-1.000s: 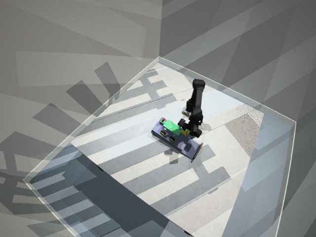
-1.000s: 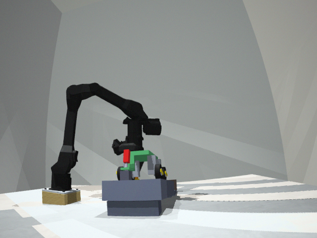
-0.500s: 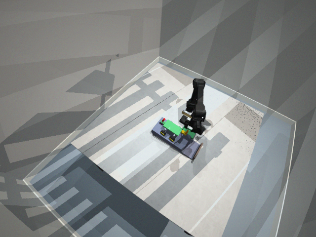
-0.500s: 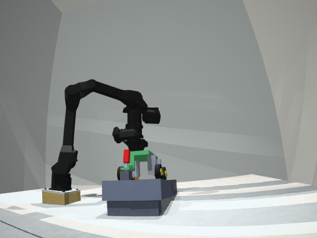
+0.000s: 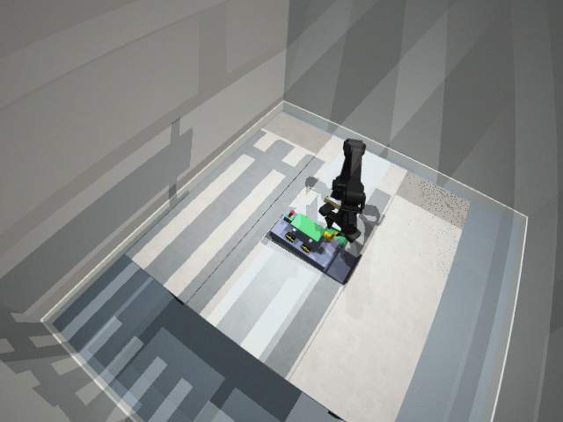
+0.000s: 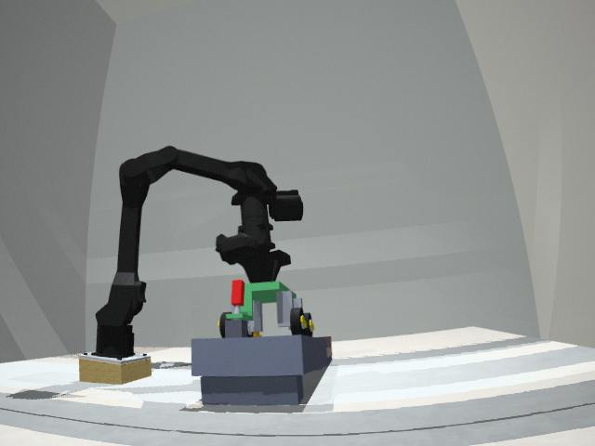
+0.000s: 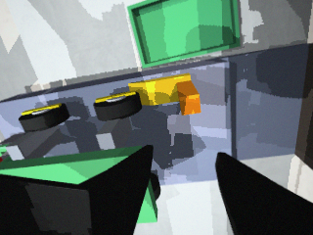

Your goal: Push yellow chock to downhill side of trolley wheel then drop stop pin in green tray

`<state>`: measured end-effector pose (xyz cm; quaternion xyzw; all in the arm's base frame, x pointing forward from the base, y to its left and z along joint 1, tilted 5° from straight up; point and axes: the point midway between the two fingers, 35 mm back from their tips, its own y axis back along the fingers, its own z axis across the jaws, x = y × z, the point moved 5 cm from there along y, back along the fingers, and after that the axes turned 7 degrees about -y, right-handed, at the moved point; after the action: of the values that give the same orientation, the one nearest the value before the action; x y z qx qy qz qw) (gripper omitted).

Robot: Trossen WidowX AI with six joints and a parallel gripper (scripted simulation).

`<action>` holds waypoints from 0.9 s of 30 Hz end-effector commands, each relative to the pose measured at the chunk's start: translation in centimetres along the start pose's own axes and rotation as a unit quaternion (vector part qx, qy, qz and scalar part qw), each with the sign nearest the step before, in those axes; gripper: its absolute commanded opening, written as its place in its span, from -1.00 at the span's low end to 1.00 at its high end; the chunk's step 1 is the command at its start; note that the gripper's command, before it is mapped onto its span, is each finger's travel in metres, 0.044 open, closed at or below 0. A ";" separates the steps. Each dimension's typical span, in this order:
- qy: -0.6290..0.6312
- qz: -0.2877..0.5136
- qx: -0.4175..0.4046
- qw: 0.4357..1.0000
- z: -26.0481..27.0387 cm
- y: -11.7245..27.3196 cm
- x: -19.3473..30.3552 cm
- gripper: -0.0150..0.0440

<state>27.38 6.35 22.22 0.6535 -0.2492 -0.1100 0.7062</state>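
The trolley [image 5: 306, 226] [image 6: 266, 286] [image 7: 59, 168], green on black and yellow wheels, stands on the grey-blue ramp [image 5: 341, 268] [image 6: 247, 356] [image 7: 264, 108]. The red-headed stop pin [image 5: 291, 213] [image 6: 237, 292] stands upright at its uphill end. The yellow chock [image 5: 327, 236] [image 7: 158, 92] sits at the downhill side of a tray-side wheel [image 7: 117, 107], seemingly against it; its orange handle [image 7: 191, 102] points away from that wheel. Its rubber base is not distinguishable. My gripper [image 5: 338, 227] [image 7: 184, 155] is partly open and empty, above the ramp near the trolley's downhill end; the exterior view hides its fingertips behind the trolley.
The green tray [image 5: 341, 239] [image 7: 171, 34] lies beside the ramp on the chock's side, with nothing visible in it in the wrist view. The arm's wooden base block [image 6: 115, 372] stands on that same side. The trolley's top is close beside one finger in the wrist view.
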 end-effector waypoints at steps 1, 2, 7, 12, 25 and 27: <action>-0.099 0.018 -0.007 0.995 1.6 0.6 1.9 0.15; -0.127 0.019 -0.011 0.992 2.2 0.6 2.4 0.15; -0.268 0.029 -0.033 0.962 5.3 0.8 4.6 0.15; -0.402 0.041 -0.053 0.913 8.6 1.0 6.4 0.15; -0.608 0.067 -0.086 0.786 14.8 1.7 8.5 0.15; -0.608 0.067 -0.086 0.786 14.8 1.7 8.5 0.15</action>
<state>27.04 -10.13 25.79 0.3770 -0.6536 -0.4555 0.4725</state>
